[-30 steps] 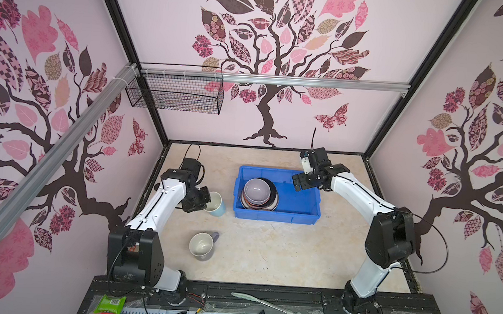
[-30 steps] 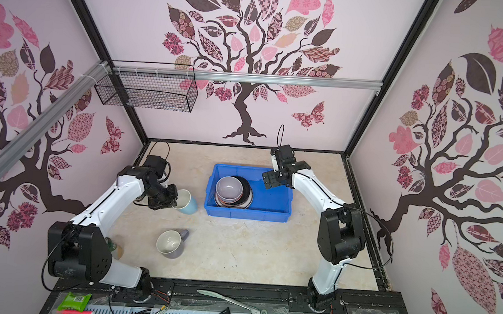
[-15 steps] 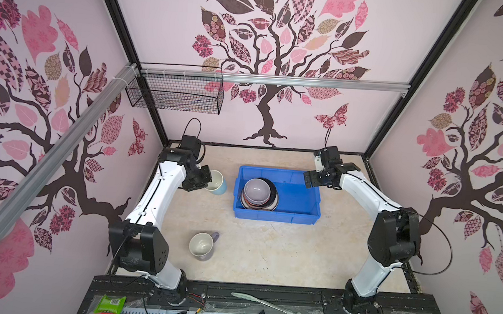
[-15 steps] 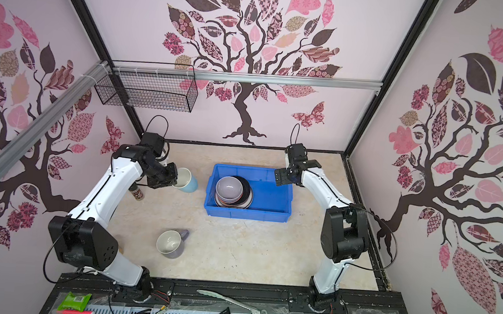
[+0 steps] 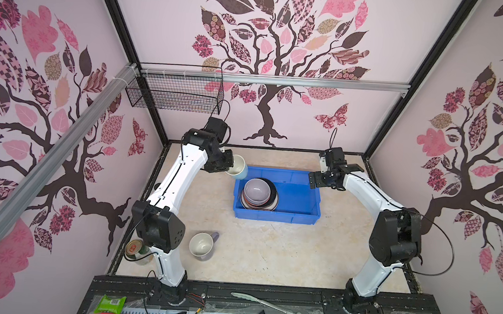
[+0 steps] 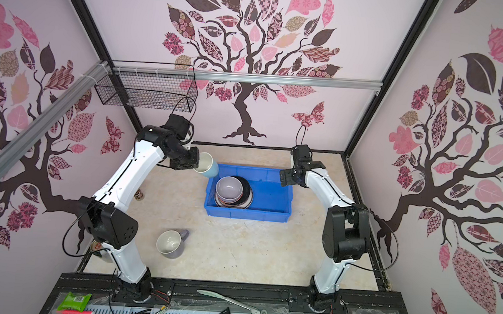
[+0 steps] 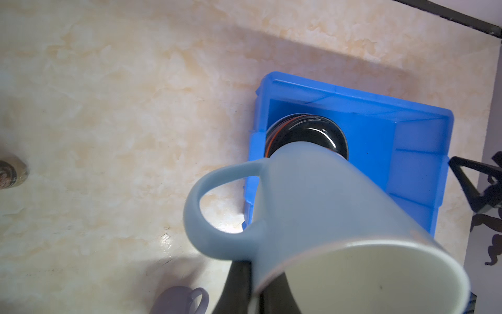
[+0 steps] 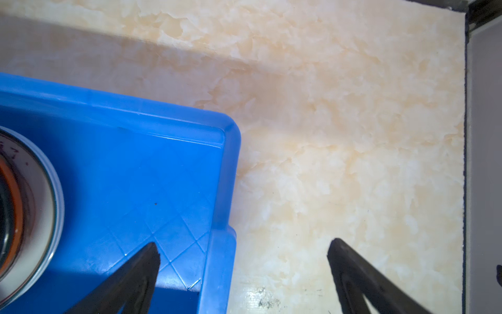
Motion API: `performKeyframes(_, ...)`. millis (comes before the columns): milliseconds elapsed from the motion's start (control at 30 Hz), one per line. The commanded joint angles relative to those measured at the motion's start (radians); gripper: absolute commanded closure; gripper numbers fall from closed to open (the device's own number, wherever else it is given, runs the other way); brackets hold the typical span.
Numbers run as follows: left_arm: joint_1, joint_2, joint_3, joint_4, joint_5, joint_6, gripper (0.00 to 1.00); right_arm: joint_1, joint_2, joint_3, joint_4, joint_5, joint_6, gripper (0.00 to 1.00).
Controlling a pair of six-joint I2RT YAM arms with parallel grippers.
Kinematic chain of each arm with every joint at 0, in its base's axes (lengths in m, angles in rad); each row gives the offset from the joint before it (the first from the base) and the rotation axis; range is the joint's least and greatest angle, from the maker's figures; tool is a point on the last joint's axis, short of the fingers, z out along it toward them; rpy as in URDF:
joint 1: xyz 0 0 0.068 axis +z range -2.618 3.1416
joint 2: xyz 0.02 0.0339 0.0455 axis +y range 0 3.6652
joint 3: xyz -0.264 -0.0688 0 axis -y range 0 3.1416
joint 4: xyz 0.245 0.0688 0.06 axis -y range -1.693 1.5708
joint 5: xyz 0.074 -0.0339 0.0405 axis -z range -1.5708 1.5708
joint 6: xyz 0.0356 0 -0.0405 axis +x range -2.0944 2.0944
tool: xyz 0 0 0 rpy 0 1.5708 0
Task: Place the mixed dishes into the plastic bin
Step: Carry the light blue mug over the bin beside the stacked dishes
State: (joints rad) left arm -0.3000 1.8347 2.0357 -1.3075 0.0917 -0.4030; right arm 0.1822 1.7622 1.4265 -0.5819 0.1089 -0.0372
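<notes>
Tilted pale-blue mug (image 5: 239, 169) hangs at the blue bin's (image 5: 276, 217) upper-left corner, mid-frame; inside, a grey bowl (image 5: 256, 190) tops stacked plates (image 5: 274, 198). A second mug (image 5: 202, 245) sits lower left on the marbled bench (image 5: 267, 251). The left hand (image 5: 228, 165) clamps the tilted mug's rim; the right hand (image 5: 314, 181) gapes empty by the bin's upper-right corner.

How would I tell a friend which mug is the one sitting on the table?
Find the blue bin on the table. Look nearer and left of it: the mug sits there alone on the bare surface. The other mug is in the air, held by the left gripper.
</notes>
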Motion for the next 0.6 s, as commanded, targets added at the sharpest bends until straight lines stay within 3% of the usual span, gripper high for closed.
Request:
performKeyframes(0,-0.065,0.060,0.159,-0.001,0.009,-0.002,1.00,-0.025,-0.076,-0.017,-0.006,0.002,0.012,0.01)
performKeyframes(200,-0.174,0.203,0.374,-0.026,0.021,-0.012,1.00,-0.079,-0.121,-0.061,0.003,-0.007,0.001,0.00)
performKeyframes(567,-0.353,0.380,0.475,0.036,0.091,-0.045,1.00,-0.149,-0.257,-0.149,0.001,-0.036,-0.044,0.00)
